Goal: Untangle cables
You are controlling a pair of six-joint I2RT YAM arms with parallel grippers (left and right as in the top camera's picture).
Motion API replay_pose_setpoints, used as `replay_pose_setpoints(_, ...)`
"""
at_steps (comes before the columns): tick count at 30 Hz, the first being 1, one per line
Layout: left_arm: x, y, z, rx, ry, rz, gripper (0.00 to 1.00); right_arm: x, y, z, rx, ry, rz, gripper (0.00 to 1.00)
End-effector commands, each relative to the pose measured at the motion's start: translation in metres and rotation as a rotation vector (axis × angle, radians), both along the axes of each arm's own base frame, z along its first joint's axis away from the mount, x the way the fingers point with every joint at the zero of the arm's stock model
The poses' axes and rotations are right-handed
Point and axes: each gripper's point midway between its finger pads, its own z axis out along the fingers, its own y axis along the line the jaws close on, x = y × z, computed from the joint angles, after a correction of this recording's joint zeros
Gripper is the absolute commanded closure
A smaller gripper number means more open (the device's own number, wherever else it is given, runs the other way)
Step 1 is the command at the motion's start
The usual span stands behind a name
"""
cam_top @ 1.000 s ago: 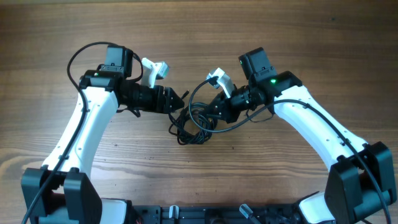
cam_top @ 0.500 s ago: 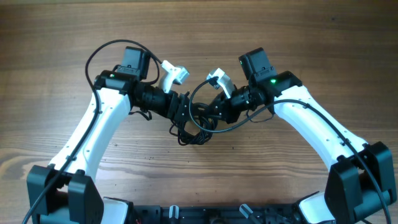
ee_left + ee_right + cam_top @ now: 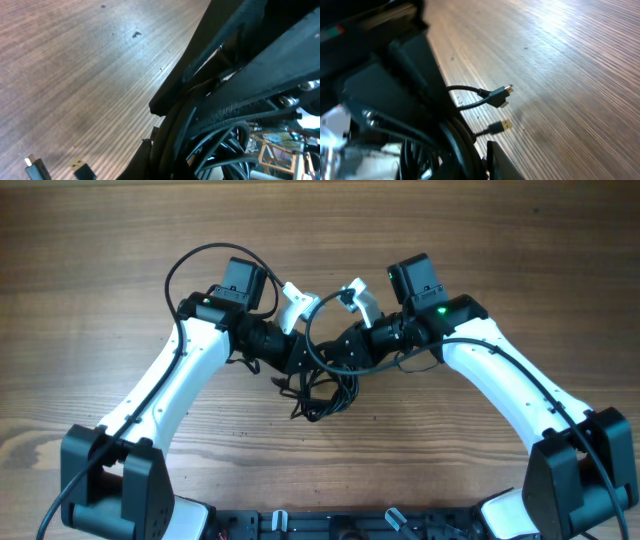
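1. At mid-counter, well clear of every edge, the cable knot [image 3: 322, 388] hangs in black loops beneath both pincers.
2. My left pincer [image 3: 303, 360] and right pincer [image 3: 345, 356] meet almost tip to tip above it. Strands crowd both wrist views, and the left pincer is clamped on the cables, but I cannot tell whether the right is clamped on a strand.
3. Two loose plugs [image 3: 501, 125] hang in the air with the knot.
4. Judgement: handover step, from right pincer to left. The left pincer should keep the knot while the right lets go, then draws slowly back. Ease off if a loop cinches.
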Motion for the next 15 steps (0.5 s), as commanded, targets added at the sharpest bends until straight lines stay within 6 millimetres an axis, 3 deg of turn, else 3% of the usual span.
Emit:
replay_pose_setpoints(1, 0.012, 0.003, -0.012, 0.069, 0.078, 0.141, 0.96, 0.042, -0.035, -0.013, -0.140, 0.082, -0.327, 0.64)
replay_pose_setpoints(2, 0.024, 0.010, -0.018, 0.121, 0.087, 0.233, 0.96, 0.045, -0.040, -0.013, -0.155, 0.078, -0.358, 0.54)
replay_pose_setpoints(4, 0.063, 0.050, -0.037, 0.325, 0.114, 0.648, 0.96, 0.061, -0.051, -0.008, -0.202, 0.002, -0.421, 0.41)
replay_pose_setpoints(6, 0.083, 0.073, -0.040, 0.380, 0.124, 0.913, 0.96, 0.071, -0.055, 0.001, -0.220, -0.053, -0.451, 0.37)
replay_pose_setpoints(11, 0.093, 0.055, -0.030, 0.291, 0.090, 0.871, 0.96, 0.056, -0.026, 0.010, -0.184, -0.222, -0.210, 0.48)
replay_pose_setpoints(15, 0.076, 0.016, -0.014, 0.129, 0.101, 0.599, 0.96, 0.052, -0.016, 0.003, -0.268, -0.338, -0.129, 0.57)
